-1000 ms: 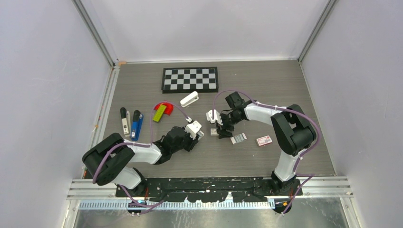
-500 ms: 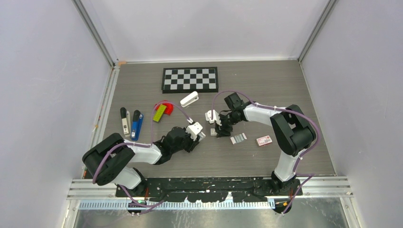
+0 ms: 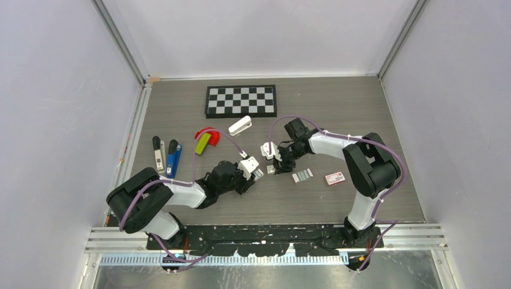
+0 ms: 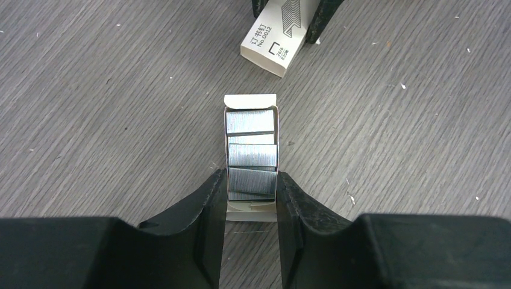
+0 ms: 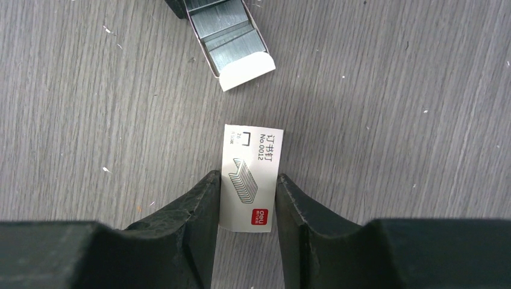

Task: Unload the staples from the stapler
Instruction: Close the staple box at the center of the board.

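Stapler lying aside, staple box held in two parts.
The small bright blue plastic stapler [image 3: 173, 158] lies closed, well left of the left gripper [image 4: 251, 180], which clamps an open white cardboard tray [image 4: 250, 129]. The right gripper [image 5: 247, 180] clamps a printed white sleeve [image 5: 250, 150], with silver-grey staple strips [image 3: 302, 175] just right of it. Whether the stapler is already emptied cannot be told.

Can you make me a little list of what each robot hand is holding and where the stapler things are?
left gripper: jaws closed on the open tray of staples
right gripper: jaws closed on the white box sleeve
tray and sleeve: apart, end to end
blue stapler: lying far left, no gripper on it
loose staple strips: lying just right of the grippers
red-and-white box: right of the loose strips
checkerboard: at the far side
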Motion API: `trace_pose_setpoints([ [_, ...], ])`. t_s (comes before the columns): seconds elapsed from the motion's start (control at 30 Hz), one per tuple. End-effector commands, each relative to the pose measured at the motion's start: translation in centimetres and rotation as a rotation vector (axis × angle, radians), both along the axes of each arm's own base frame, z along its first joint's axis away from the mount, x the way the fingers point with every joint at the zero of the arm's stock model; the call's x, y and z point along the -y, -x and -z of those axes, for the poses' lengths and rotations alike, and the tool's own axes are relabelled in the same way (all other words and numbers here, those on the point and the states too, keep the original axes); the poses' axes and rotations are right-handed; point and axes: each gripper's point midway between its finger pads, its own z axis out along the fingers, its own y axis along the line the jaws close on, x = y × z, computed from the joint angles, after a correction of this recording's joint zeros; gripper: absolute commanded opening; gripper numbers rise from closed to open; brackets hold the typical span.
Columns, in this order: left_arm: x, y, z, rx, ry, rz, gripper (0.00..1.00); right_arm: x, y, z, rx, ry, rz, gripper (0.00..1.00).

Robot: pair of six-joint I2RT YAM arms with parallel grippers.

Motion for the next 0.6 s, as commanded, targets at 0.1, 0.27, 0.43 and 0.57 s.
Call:
trace_pose_setpoints([
  [0.1, 1.2, 0.5, -0.2, 0.001, 0.016, 0.066, 0.34, 0.8, 0.2, 0.3, 0.043, 0.045, -0.06, 0.41],
  [0.27, 1.5, 0.5, -0.1, 0.003, 0.011, 0.084, 0.34, 0.9, 0.6, 0.3, 0.034, 0.049, -0.085, 0.41],
  [0.43, 1.9, 0.5, 0.0, 0.005, 0.007, 0.102, 0.34, 0.8, 0.9, 0.2, 0.022, 0.045, -0.109, 0.4],
  [0.57, 2.1, 0.4, 0.1, 0.007, -0.001, 0.113, 0.34, 0.9, 1.2, 0.2, 0.012, 0.047, -0.125, 0.4],
])
